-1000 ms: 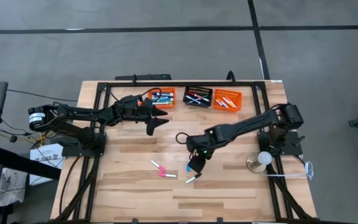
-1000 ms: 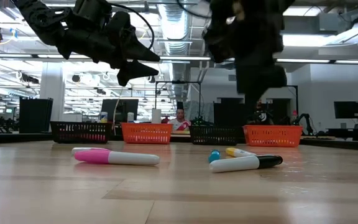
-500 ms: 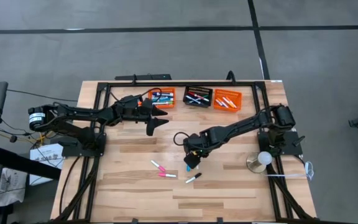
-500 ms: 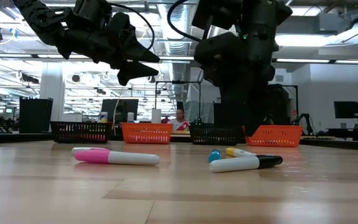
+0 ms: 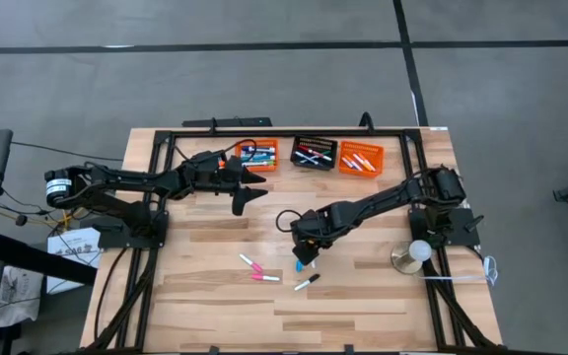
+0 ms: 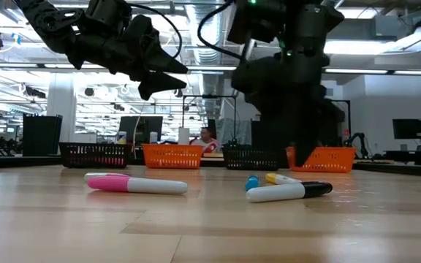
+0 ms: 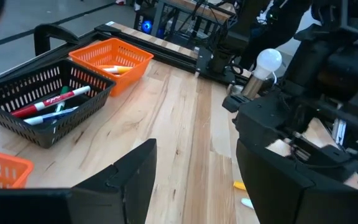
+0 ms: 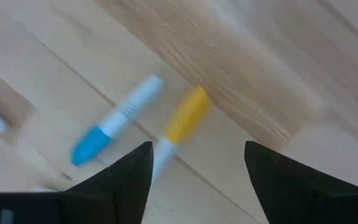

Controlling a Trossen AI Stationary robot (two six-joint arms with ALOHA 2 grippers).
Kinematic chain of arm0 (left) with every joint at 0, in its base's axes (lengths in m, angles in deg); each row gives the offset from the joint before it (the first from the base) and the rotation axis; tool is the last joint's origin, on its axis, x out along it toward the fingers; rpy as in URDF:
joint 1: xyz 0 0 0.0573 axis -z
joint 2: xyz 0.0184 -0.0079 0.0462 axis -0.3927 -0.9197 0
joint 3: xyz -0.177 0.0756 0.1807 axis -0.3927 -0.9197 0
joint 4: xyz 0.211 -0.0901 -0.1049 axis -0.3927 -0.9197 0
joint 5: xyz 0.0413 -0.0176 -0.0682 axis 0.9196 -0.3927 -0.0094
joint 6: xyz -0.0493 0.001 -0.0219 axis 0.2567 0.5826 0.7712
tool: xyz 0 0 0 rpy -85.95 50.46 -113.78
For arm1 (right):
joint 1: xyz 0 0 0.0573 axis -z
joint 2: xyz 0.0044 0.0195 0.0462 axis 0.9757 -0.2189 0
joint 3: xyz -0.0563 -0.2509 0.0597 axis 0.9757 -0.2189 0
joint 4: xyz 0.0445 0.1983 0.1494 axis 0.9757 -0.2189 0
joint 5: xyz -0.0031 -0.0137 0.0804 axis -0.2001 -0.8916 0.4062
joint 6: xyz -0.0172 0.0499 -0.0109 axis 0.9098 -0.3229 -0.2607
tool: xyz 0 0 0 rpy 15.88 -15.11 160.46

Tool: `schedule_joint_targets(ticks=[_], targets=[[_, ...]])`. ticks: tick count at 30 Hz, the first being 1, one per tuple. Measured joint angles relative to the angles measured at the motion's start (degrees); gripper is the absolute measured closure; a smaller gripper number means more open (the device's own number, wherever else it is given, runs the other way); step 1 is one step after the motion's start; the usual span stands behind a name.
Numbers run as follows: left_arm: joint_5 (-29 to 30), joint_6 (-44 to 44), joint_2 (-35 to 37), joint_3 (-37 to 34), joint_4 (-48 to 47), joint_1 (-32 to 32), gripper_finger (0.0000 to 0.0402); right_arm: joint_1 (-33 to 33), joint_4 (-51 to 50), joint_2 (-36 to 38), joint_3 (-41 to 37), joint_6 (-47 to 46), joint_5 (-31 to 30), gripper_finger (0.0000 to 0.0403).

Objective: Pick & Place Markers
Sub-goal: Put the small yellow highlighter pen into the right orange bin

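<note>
Right wrist view looks straight down between spread fingers (image 8: 129,180) at two markers on the table (image 8: 278,74) — a yellow marker (image 8: 185,115) and a blue marker (image 8: 114,121), lying side by side, near each other but apart. The right gripper (image 5: 305,254) stands low over them with jaws released and nothing held; the wide spread reads as readiness to drop around the yellow one, which sits nearest the gap.

Both markers run along the same diagonal in that view, long axes roughly parallel. The yellow cap points away from the fingers and its white barrel toward them; the blue marker lies the other way round. For a clean pinch the jaws should close across the barrel, not along it.

High view shows more markers near the table's middle: two pink markers (image 5: 254,268) to the left and a black marker (image 5: 307,282) just in front of the gripper. Four baskets — black basket, orange basket (image 5: 260,155), second black basket (image 5: 314,153), second orange basket (image 5: 360,158) — line the far edge, each already holding markers, so they are likely the drop-off.

The left gripper (image 5: 249,187) waits in the air near the first orange basket, jaws parted and empty.
</note>
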Motion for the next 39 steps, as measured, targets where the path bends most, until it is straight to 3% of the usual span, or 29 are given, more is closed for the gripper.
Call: schedule_joint_targets(ticks=[5,10,22,27,39], targets=[[-0.5,-0.8,0.0,0.0,0.3,0.0,0.0181,-0.4,-0.9,-2.1,-0.1,-1.1,0.0,0.0159],[-4.8,-0.8,1.9,0.0,1.1,0.3,0.0181,-0.5,-0.7,-3.9,-0.1,-2.4,-1.1,0.0159],[-6.1,0.4,22.3,-6.5,0.7,0.7,0.0181,-0.7,-2.1,-4.4,0.0,-0.4,-1.6,0.0180],[-5.7,1.5,25.4,-10.7,0.3,0.7,0.0181,0.0,-2.9,-4.4,0.0,5.8,-0.9,0.0208],[-5.8,4.0,25.3,-14.6,0.8,0.8,0.0181,1.4,-5.4,-4.5,0.1,21.5,1.0,0.0262]])
